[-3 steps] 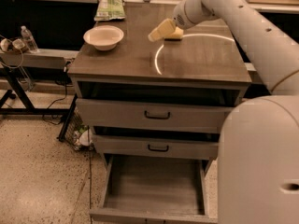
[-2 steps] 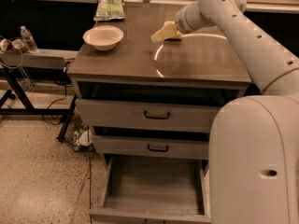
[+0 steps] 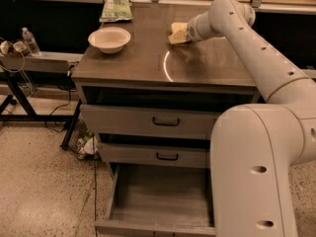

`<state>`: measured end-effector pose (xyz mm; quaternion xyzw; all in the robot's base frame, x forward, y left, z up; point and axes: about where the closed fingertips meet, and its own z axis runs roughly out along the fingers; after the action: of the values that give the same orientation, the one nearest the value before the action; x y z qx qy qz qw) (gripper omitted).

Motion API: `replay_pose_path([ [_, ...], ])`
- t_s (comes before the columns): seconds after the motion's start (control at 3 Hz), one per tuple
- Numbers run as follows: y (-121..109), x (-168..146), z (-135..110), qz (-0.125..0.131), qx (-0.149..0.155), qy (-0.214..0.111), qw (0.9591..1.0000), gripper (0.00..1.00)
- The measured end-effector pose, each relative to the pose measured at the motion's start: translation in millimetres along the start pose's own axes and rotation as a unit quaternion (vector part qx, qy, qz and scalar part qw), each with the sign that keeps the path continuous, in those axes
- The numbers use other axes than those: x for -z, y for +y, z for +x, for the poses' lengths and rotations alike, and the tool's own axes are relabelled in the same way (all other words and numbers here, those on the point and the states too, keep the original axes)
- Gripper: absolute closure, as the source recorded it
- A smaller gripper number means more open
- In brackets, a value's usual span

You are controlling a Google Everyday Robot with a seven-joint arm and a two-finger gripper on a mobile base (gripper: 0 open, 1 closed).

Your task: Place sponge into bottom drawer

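Nearest, at the foot of the grey wooden cabinet [image 3: 212, 68], the bottom drawer [image 3: 158, 201] stands pulled out, a wide shallow box with its plain grey floor showing. Above it in the cabinet sit two flat-fronted drawers with black handles [image 3: 166, 122]. On the cabinet's smooth, faintly glossy top, toward its left side, rests a round white bowl [image 3: 109, 37]. The smooth white arm [image 3: 256, 58] reaches over the top from the cabinet's right. Its gripper [image 3: 180, 32] is at the far middle of the top, against the small pale-yellow rounded foam sponge [image 3: 174, 35]. Their colours merge, so I cannot tell whether the gripper is open, closed or holding it. A flat green printed packet [image 3: 116, 8] lies at the cabinet's far left edge.
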<state>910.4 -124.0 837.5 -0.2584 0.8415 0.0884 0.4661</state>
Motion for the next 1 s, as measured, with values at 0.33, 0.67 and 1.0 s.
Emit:
replay_pose_path([
  [0.33, -11, 7, -3, 0.012, 0.001, -0.011, 0.9999, 0.67],
  [0.67, -18, 37, -15, 0.022, 0.026, -0.03, 0.999, 0.91],
  [1.0, -13, 114, -29, 0.026, 0.077, -0.049, 0.9955, 1.0],
])
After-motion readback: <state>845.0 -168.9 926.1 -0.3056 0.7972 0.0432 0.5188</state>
